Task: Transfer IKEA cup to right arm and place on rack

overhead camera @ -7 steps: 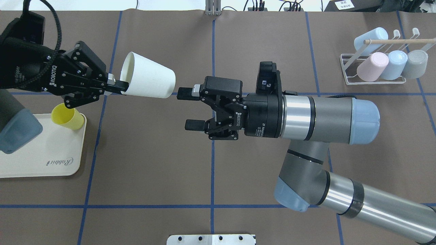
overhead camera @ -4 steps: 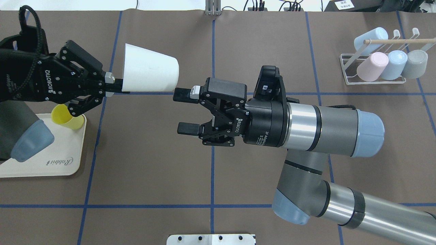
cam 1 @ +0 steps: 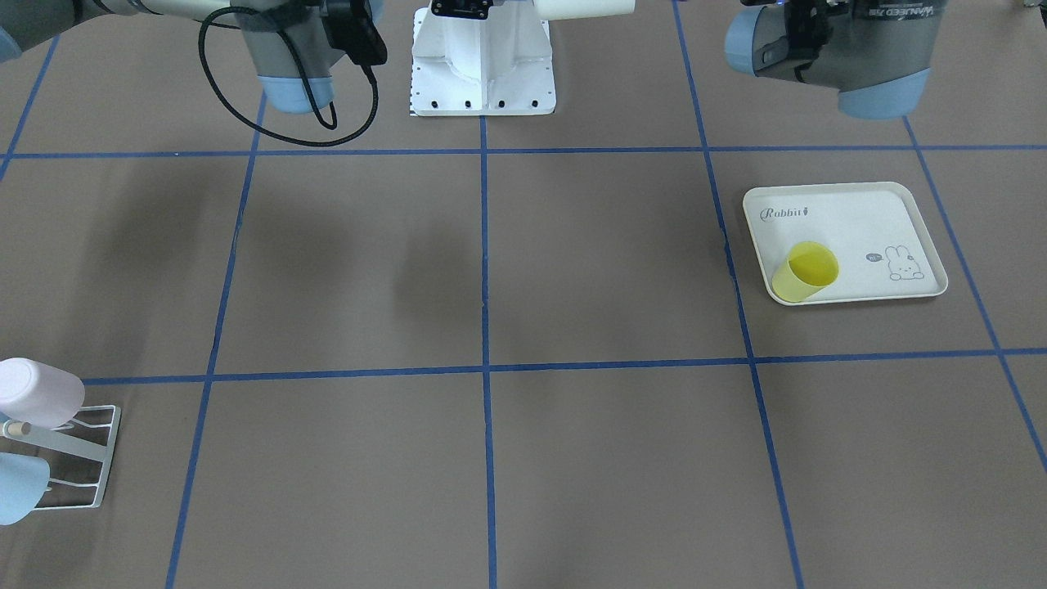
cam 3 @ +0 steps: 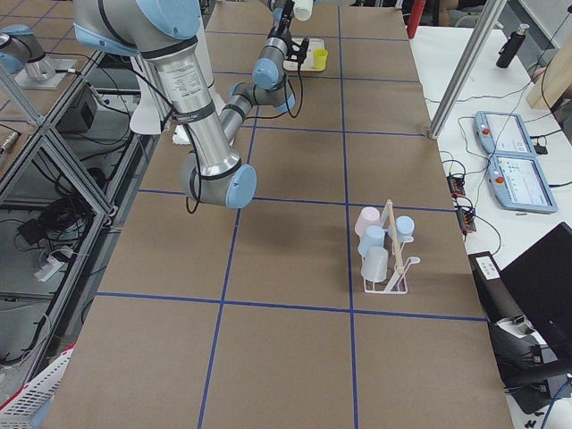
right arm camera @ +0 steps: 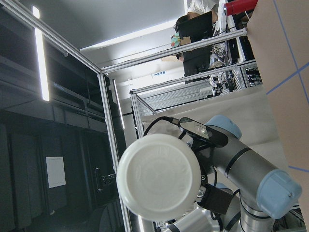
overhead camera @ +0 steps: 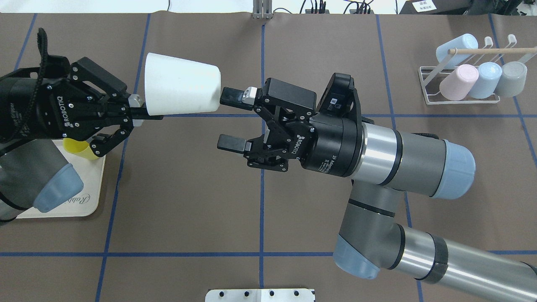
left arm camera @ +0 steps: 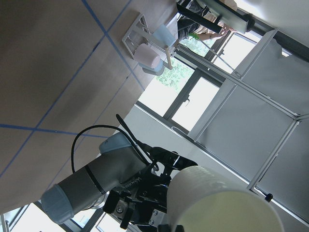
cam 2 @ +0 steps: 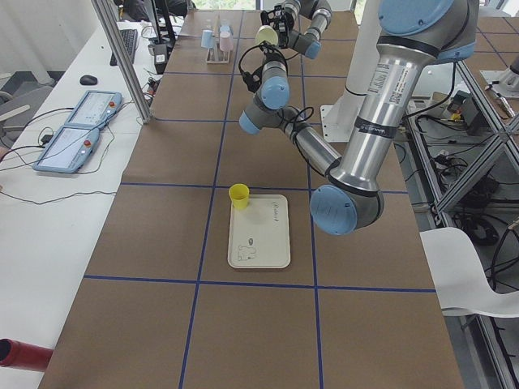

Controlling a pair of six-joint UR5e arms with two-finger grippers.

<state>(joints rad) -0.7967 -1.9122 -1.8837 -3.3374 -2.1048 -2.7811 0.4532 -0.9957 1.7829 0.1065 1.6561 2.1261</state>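
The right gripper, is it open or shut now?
Open. In the overhead view the right gripper has its fingers wide apart, nothing between them; the white cup is held by the left gripper.

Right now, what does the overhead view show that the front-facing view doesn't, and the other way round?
Only overhead: the left pincer gripping the white tapered plastic cup by its rim, held sideways, with the right pincer open at its base; the front-facing view crops these at its top edge. Also the grey cup on the white wire rack. Only front-facing: the whole cream rectangular tray, unobstructed, with its rabbit drawing. Both: the yellow plastic cup on that tray, the rack with its pink cup, and the blue tape grid.
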